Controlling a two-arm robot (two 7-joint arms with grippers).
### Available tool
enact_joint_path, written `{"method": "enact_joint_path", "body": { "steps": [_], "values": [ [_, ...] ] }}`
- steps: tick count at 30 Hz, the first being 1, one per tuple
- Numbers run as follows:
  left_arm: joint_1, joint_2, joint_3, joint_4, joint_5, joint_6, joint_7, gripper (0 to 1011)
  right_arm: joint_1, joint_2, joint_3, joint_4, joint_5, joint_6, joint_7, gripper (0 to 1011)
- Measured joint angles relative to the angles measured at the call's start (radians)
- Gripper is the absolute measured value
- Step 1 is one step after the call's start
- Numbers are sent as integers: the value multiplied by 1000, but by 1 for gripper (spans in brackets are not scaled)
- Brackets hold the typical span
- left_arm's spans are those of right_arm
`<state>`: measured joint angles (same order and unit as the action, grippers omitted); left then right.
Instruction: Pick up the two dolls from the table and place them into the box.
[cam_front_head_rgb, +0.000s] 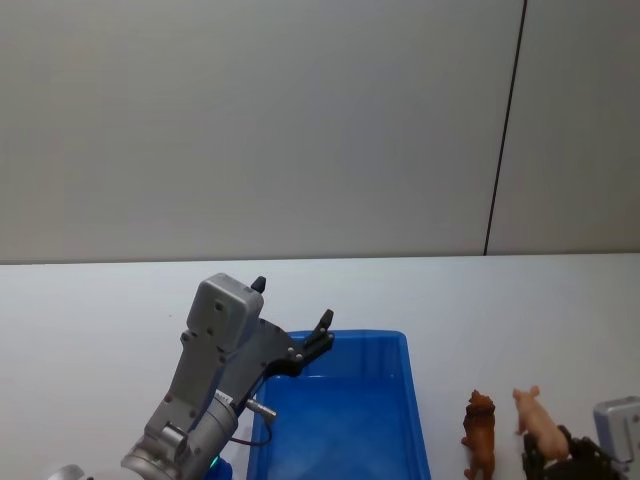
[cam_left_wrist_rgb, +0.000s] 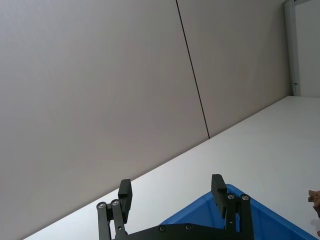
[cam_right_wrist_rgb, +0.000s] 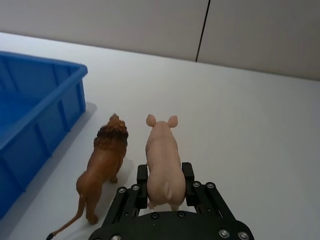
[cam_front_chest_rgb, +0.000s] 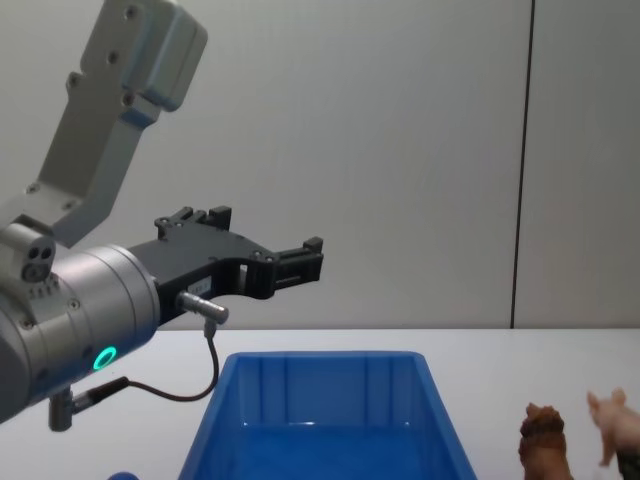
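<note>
Pink pig (cam_right_wrist_rgb: 163, 152) tight between right gripper (cam_right_wrist_rgb: 165, 172) fingers (cam_right_wrist_rgb: 189, 182)

Blue box (cam_right_wrist_rgb: 45, 127), brown lion (cam_right_wrist_rgb: 106, 161), pale pink pig (cam_right_wrist_rgb: 163, 159)

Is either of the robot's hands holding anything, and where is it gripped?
The right gripper pinches the pig at its hindquarters; the pig stands on the table. The left gripper hangs open, empty.

The bright blue rectangular plastic bin (cam_front_head_rgb: 380, 356), lower centre of the head view, is smooth and glossy. The pale pink pig figurine (cam_right_wrist_rgb: 162, 160) looks like satin-smooth plastic. The brown lion figurine (cam_right_wrist_rgb: 102, 167) has a rough, sculpted mane. The white table (cam_right_wrist_rgb: 250, 125) is matt.
</note>
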<state>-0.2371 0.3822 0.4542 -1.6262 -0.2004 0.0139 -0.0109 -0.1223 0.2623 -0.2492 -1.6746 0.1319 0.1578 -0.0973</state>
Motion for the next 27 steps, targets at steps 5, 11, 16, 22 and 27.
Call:
{"method": "enact_joint_path", "body": {
  "steps": [5,11,16,22,27],
  "values": [
    [0,0,0,0,0,0,0,1001,-6,5,3,-33,-11,-29,7,384],
    [0,0,0,0,0,0,0,1001,-5,7,4,-62,-10,-58,51,384],
    [0,0,0,0,0,0,0,1001,3,4,3,-75,-2,-70,94,384],
    [0,0,0,0,0,0,0,1001,27,-8,-5,-79,12,-75,177,384],
    [0,0,0,0,0,0,0,1001,50,-23,-14,-70,17,-68,234,384]
  ]
}}
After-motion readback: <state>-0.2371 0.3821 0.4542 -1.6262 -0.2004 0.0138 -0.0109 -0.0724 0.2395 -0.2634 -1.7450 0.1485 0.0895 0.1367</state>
